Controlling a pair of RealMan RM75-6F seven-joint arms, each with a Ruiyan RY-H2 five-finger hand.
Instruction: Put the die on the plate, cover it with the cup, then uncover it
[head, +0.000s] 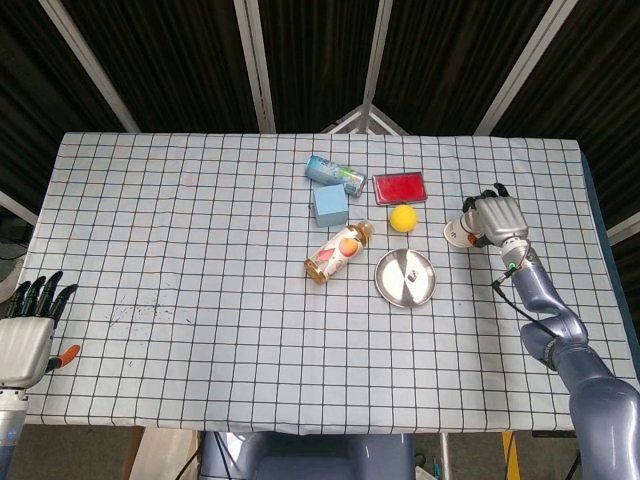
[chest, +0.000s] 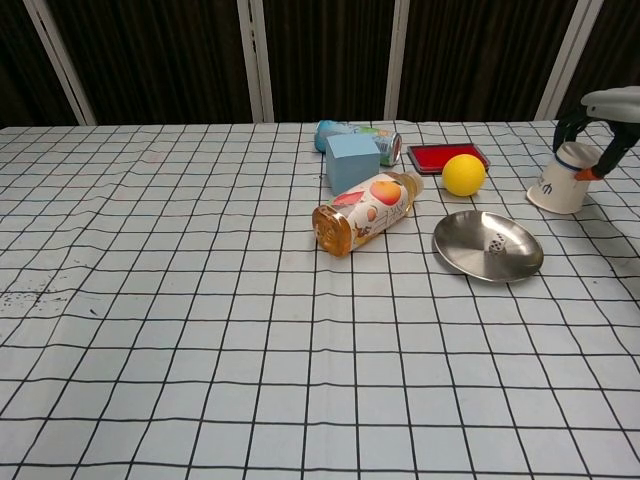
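left hand (head: 25, 338) sits at the near left corner of the table (head: 180, 260), fingers (head: 40, 293) straight and apart, holding nothing. Only the head view shows it; chest view doesn't reach that far

next out, the steel plate (chest: 470, 258) with the die (chest: 496, 243) lying on it, toward its right side. Chest view shows the die's dots; from the head view it's just a small pale speck (head: 412, 275) on the plate (head: 392, 290)

beside the plate's left, a juice bottle (chest: 364, 211) on its side. Behind that a blue block (chest: 352, 160), a yellow ball (chest: 463, 174), then a tipped can (chest: 360, 137) and a red tray (chest: 446, 156) furthest back

right of the ball: paper cup (chest: 562, 180), tilted, mouth down-left, off the plate and apart from it. right hand (head: 497, 218) grips it, fingers (chest: 571, 124) wrapped over the cup's upper end. Chest view crops most of that hand at the frame edge; head view shows the whole hand and forearm
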